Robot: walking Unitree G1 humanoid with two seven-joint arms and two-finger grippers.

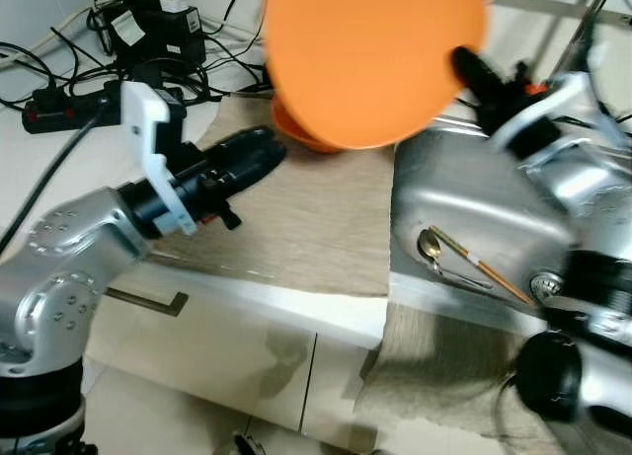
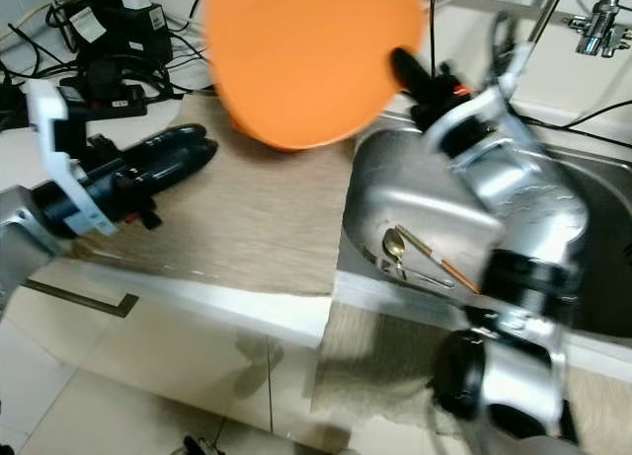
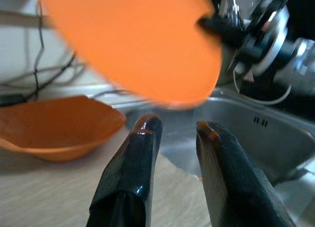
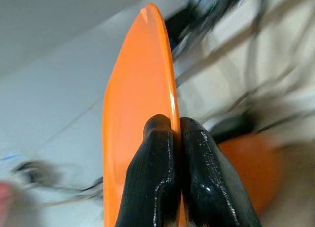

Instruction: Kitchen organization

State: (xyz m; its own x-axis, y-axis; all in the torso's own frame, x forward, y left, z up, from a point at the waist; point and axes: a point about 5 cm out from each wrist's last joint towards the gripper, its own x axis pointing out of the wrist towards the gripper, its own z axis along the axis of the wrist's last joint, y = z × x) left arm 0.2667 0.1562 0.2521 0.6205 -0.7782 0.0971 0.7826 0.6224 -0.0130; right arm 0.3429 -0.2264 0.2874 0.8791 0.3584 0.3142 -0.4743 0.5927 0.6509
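A home kitchen — a steel sink (image 1: 464,203) is set into a white counter (image 1: 296,228), with a spoon (image 1: 431,246) and chopsticks (image 1: 484,265) lying in the basin and a tap (image 2: 592,26) at the wall behind. Pale cabinet doors (image 1: 227,351) with a bar handle (image 1: 148,299) sit below — an orange bowl (image 3: 59,126) rests on top, near a power strip (image 1: 59,108) and tangled cables (image 1: 212,45).

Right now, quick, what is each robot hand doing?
Left gripper: jaws open, holding nothing, above the counter.
Right gripper: jaws shut on the rim of the orange plate.
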